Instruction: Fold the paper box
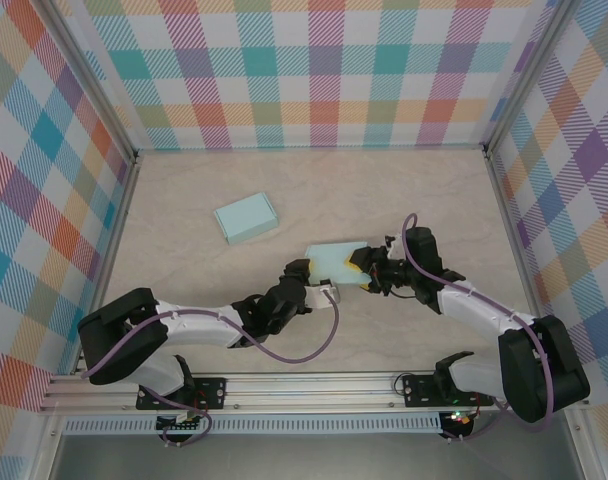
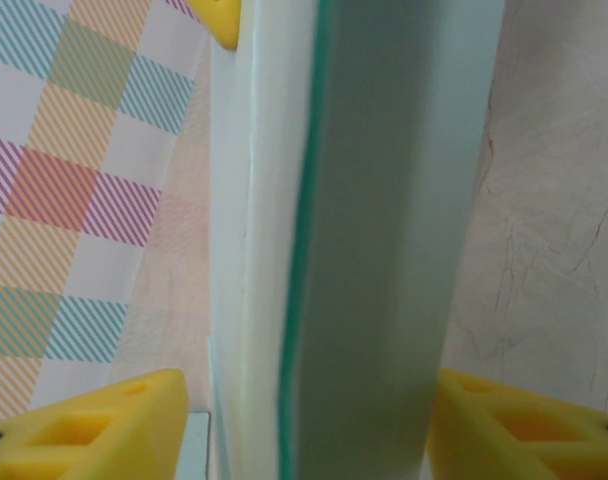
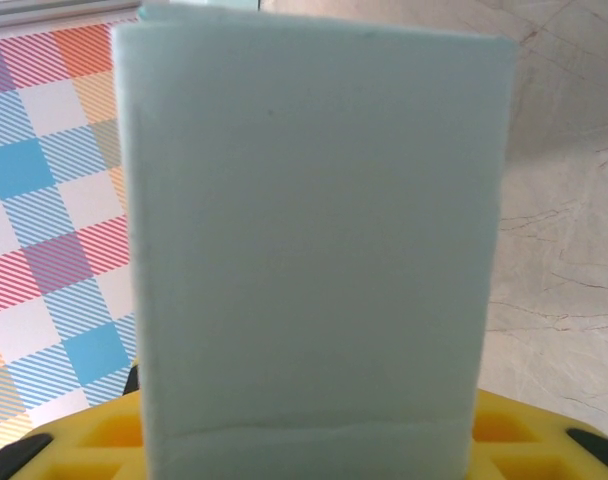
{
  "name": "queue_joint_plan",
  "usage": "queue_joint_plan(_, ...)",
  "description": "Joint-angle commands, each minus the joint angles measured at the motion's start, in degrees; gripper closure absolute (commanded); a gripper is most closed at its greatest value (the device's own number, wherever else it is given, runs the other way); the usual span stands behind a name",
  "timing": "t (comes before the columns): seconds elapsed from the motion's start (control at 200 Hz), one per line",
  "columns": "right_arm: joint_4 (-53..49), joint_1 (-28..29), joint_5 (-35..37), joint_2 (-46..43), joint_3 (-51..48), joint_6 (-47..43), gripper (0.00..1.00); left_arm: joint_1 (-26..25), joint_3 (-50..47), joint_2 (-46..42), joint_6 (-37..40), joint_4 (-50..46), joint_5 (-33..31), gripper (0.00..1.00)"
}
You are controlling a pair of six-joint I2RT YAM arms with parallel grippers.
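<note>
Top external view: the right gripper (image 1: 364,266) is gripping the box (image 1: 334,260) at mid-table while the left gripper (image 1: 324,290) is straddling its near end, clamped or not being unclear, with folding seemingly partway done and a second box (image 1: 246,218) lying well apart.

No text, label, brand, number or sign is found legible; the paper box (image 1: 334,263) faces are noted blank.

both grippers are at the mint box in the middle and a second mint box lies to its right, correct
No: the second box lies to the left of the paper box, as the top external view shows. The left gripper and right gripper are both at it.
</note>
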Motion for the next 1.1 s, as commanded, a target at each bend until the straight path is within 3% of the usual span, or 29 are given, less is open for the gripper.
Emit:
queue_joint_plan(0.0,-0.31,0.04,-1.09,0.46,0.59,-0.4,0.52,0.01,2.89,-1.84,-1.95,-1.85,-0.55,0.45)
queue_joint_plan(0.175,-1.01,-0.01,-1.14,1.38,1.12,-1.56,0.51,0.01,3.66,-5.44,-4.29,-9.06,0.25,0.56)
queue_joint_plan(0.46,-1.7,-0.01,0.43,0.8,0.65,-3.31,0.43,0.1,9.23,-11.36,-10.05,-35.0,5.01,0.74)
queue_joint_plan(0.699,-10.34,-0.25,4.49,-3.28,3.57,-9.85,0.3,2.48,17.21,-12.27,-14.57,-57.84,12.56,0.77)
queue_joint_plan(0.949,-24.14,-0.97,13.29,-11.45,8.23,-20.26,0.29,8.11,25.46,-7.92,-16.56,-73.3,25.08,0.78)
queue_joint_plan(1.094,-28.65,-0.98,14.33,-14.69,10.34,-27.95,0.29,11.07,30.33,-2.21,-15.68,-79.19,31.54,0.78)
